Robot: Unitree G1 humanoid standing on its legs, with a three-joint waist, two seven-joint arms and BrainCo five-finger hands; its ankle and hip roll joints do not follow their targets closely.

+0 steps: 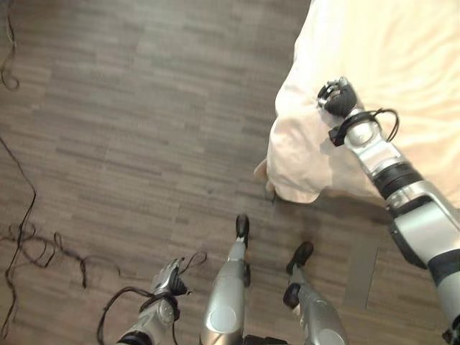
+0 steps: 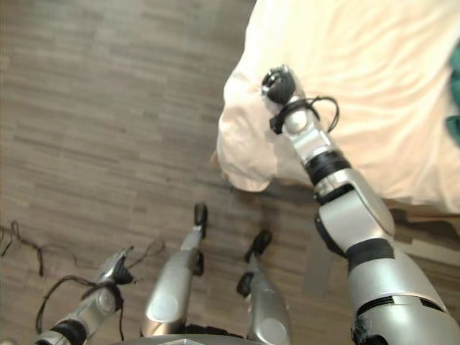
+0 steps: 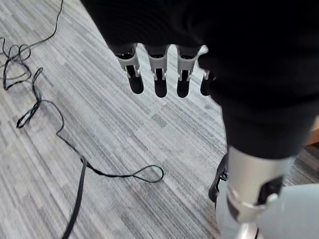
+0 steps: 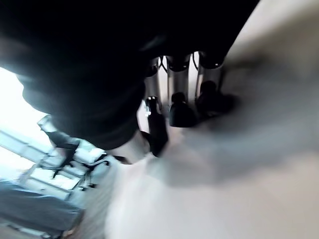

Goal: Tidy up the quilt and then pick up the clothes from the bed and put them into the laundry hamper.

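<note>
A cream quilt (image 1: 388,50) covers the bed at the upper right and hangs over the bed's near corner (image 1: 295,188). My right hand (image 1: 338,97) moves above the quilt just in from that corner. In the right wrist view its fingers (image 4: 180,107) curl above the cloth, with the thumb close beside them. A bit of teal clothing (image 2: 454,93) lies at the far right edge of the bed. My left hand (image 1: 167,277) hangs low over the floor at the lower left, its fingers (image 3: 159,74) straight and holding nothing.
Grey wood-pattern floor (image 1: 144,108) spreads left of the bed. Loose black cables (image 1: 29,237) lie on it at the far left. A lighter rectangular patch (image 1: 363,277) marks the floor below the bed's edge.
</note>
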